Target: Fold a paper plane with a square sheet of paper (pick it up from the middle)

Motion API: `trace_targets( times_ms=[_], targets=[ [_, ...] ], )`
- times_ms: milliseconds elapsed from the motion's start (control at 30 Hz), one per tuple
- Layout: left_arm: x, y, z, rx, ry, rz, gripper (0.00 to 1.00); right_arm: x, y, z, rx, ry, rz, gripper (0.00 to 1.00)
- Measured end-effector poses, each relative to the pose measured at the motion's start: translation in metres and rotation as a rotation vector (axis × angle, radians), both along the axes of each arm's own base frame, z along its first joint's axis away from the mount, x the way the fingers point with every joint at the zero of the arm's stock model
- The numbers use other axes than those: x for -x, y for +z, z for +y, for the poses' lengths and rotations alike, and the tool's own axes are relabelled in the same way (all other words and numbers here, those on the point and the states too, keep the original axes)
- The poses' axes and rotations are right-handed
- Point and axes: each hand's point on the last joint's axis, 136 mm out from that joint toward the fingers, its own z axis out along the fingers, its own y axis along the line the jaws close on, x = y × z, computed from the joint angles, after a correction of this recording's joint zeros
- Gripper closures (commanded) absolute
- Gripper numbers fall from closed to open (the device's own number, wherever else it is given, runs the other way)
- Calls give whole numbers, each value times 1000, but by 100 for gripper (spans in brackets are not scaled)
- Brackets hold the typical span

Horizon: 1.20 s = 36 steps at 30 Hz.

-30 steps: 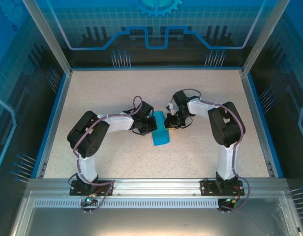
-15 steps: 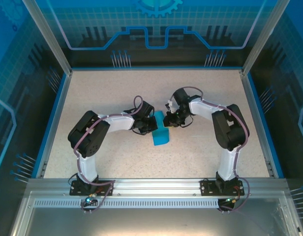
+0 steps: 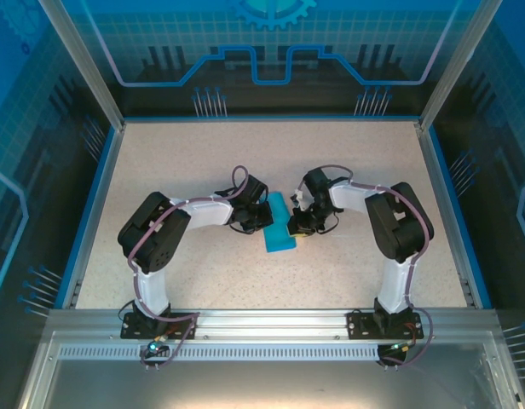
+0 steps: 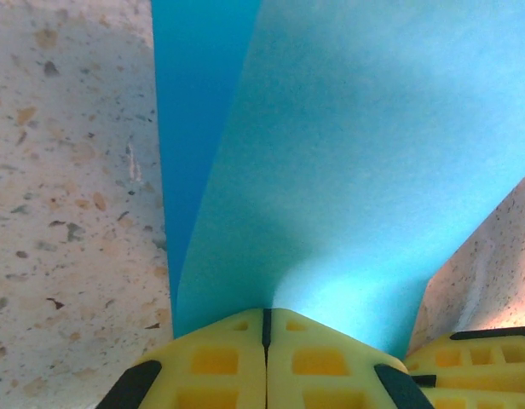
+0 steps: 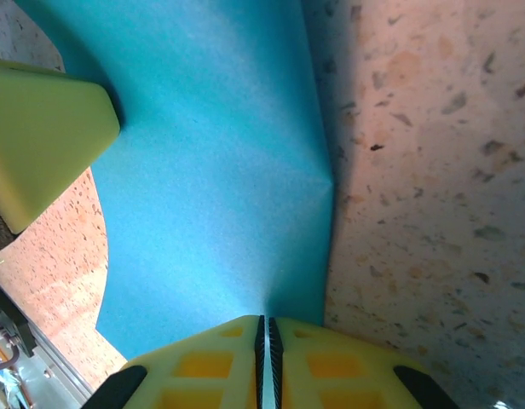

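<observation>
Top external: left claw (image 3: 266,218) and right claw (image 3: 292,228) pinch the square sheet of paper (image 3: 279,238) on speckled table (image 3: 177,162).

Square sheet of paper (image 3: 278,232): plain teal-blue, deeper blue in its shaded fold.
Table (image 3: 177,162): beige, flecked with dark and tan specks.
Left gripper (image 4: 265,324): yellow pads, black corners.
Right gripper (image 5: 264,332): yellow pads, black corners.
Arms (image 3: 203,209): white shells, black joints.
Back wall (image 3: 262,43): blue, pale grid lines.

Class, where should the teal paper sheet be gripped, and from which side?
By opposite edges, low from left and right: the teal paper sheet is thin and bowed, and the left gripper and right gripper pinch it so.
</observation>
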Motion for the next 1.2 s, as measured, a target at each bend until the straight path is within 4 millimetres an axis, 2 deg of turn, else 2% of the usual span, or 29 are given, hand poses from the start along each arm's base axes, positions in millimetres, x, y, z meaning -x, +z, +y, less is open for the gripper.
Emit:
trace_targets(
  times_ms=[233,433,733,867,967,1133,1200],
  targets=[
    [0,0,0,0,0,-1,93,11,14,0,-41,0,-19,85],
    [0,0,0,-1,-1,-1,93,27,-3,-4,-42,-7,34,85],
    [0,0,0,-3,0,-3,93,29,6,-3,-61,-7,14,84],
    [0,0,0,-4,0,-3,93,36,-3,-5,-62,-9,34,84],
    [0,0,0,-4,0,-4,93,35,-3,-5,-75,-12,35,85],
    [0,0,0,-5,0,-4,93,34,2,-4,-68,-14,20,83],
    [0,0,0,-5,0,-5,93,27,10,-3,-64,-18,-4,83]
  ],
)
